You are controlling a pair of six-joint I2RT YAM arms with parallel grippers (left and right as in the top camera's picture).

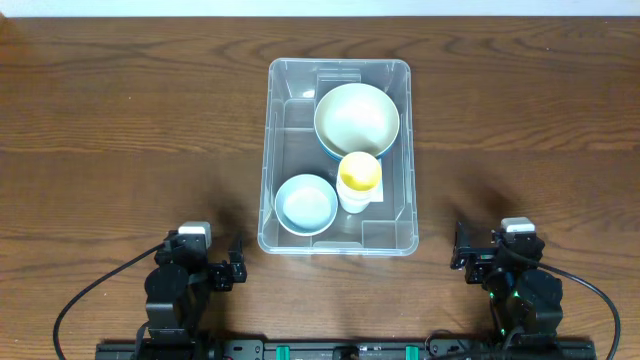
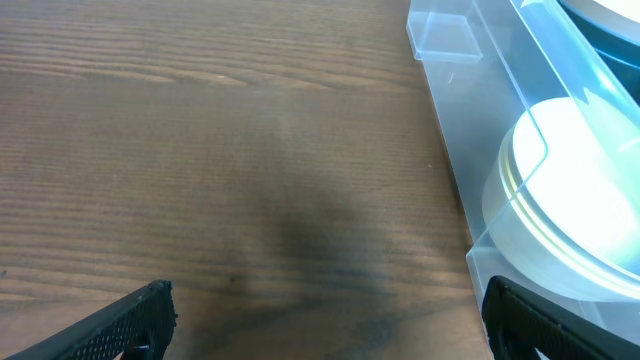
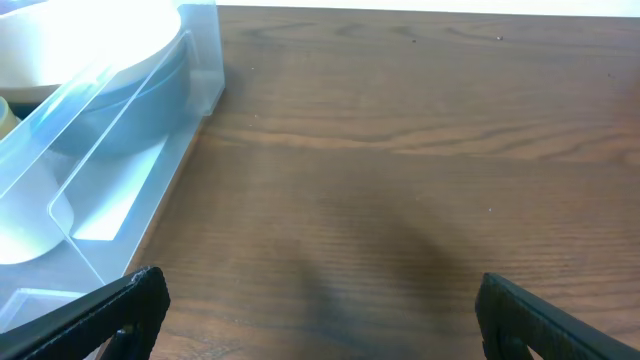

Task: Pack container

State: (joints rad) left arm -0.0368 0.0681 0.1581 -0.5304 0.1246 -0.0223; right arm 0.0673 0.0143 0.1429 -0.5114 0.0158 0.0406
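The clear plastic container (image 1: 285,110) stands at the table's middle. Inside it are a large cream bowl (image 1: 356,118) at the back right, a small light-blue bowl (image 1: 306,203) at the front left and a yellow-and-white cup (image 1: 359,181) between them. My left gripper (image 1: 224,271) is open and empty near the table's front edge, left of the container; its view shows the container's wall (image 2: 470,150) and the light-blue bowl (image 2: 570,200). My right gripper (image 1: 470,262) is open and empty at the front right; its view shows the container's corner (image 3: 150,160) and the cream bowl (image 3: 90,45).
Bare wood table (image 1: 120,130) lies on both sides of the container and behind it. Cables run from both grippers' wrists outward and down to the front edge.
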